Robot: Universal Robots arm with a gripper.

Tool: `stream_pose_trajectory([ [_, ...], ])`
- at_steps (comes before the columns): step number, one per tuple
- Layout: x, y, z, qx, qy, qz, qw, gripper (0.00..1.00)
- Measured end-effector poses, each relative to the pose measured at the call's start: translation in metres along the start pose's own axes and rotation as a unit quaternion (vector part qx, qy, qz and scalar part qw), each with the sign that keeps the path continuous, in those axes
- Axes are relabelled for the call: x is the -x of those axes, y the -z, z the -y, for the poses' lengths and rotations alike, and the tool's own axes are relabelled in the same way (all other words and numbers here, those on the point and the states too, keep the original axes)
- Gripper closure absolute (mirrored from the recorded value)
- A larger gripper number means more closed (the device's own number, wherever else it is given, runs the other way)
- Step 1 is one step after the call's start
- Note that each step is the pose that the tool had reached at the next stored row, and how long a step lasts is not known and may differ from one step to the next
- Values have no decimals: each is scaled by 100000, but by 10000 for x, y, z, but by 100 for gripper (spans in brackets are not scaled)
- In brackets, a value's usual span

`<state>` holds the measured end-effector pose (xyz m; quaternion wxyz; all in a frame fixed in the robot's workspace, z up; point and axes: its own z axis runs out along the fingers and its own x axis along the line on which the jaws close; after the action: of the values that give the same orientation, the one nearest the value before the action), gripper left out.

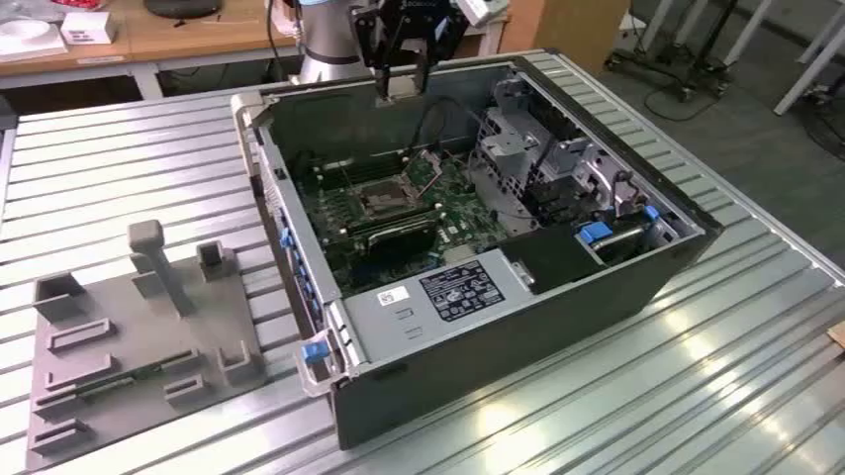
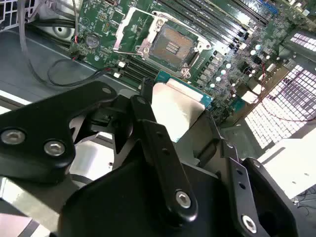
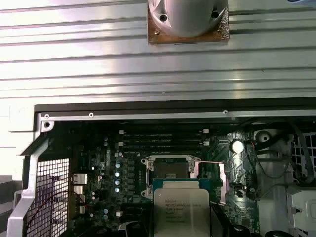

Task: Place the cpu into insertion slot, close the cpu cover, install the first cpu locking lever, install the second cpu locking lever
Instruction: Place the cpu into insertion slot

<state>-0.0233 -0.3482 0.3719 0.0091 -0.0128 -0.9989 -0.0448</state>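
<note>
I see the cpu [image 2: 178,106] gripped between the fingers [image 2: 153,133] of my gripper [image 1: 400,87], held well above the green board. Under it the insertion slot [image 2: 170,47] is bare, with the cpu cover [image 2: 129,28] swung open beside it, inside the computer case [image 1: 595,307].

The cpu [image 3: 180,210] has a dull, matt silver metal top. The insertion slot [image 2: 170,47] is dark with a bright metal rim; beside it the cpu cover [image 3: 222,180] is thin shiny metal, the circuit board [image 2: 94,19] glossy green.

The end effector [image 1: 399,91] hangs downward, fingers [image 2: 153,133] clamped on the cpu [image 3: 180,210].
</note>
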Motion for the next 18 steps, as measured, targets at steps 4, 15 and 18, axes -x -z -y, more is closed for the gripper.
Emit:
stream_pose_trajectory([
  [4, 0, 0, 0, 5, 0, 1, 100000, 46],
  [15, 0, -49, 4, 5, 4, 4, 100000, 46],
  [18, -1, -56, 5, -4, 3, 1, 100000, 46],
])
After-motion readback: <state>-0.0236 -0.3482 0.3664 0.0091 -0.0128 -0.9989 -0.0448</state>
